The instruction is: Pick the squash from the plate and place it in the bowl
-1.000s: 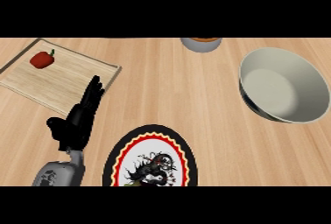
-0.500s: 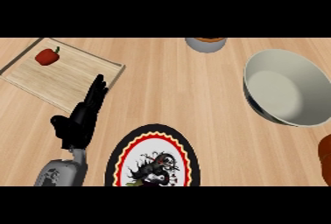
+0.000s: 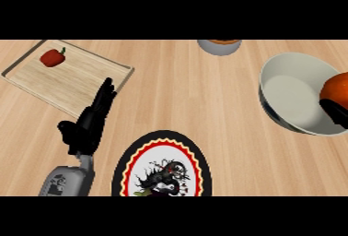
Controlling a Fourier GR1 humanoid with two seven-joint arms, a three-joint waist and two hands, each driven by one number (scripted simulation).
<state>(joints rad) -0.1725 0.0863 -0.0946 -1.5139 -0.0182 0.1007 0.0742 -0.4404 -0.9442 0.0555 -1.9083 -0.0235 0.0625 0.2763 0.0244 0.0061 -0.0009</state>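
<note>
Right hand shows only as dark fingers at the picture's right edge, curled round the orange squash, which hangs over the right rim of the white bowl and covers part of it. Judging by that, the pick is done and the step in hand is the carry into the bowl: the plate near the lower edge shows only its dark painted pattern and red-and-yellow border, with no squash on it. The next move calls for bringing the squash further over the hollow of the bowl, lowering it, and only then uncurling the fingers, since a release at the rim could let it roll out onto the counter. Most of the right arm is cut off by the edge, so its pose cannot be told. On the other side the left hand rests open, fingers straight and pointing up the picture, its grey forearm coming in from the lower edge beside the plate. 1 wooden tray lies beyond it with a red pepper on it, and a small cup sits at the top.
</note>
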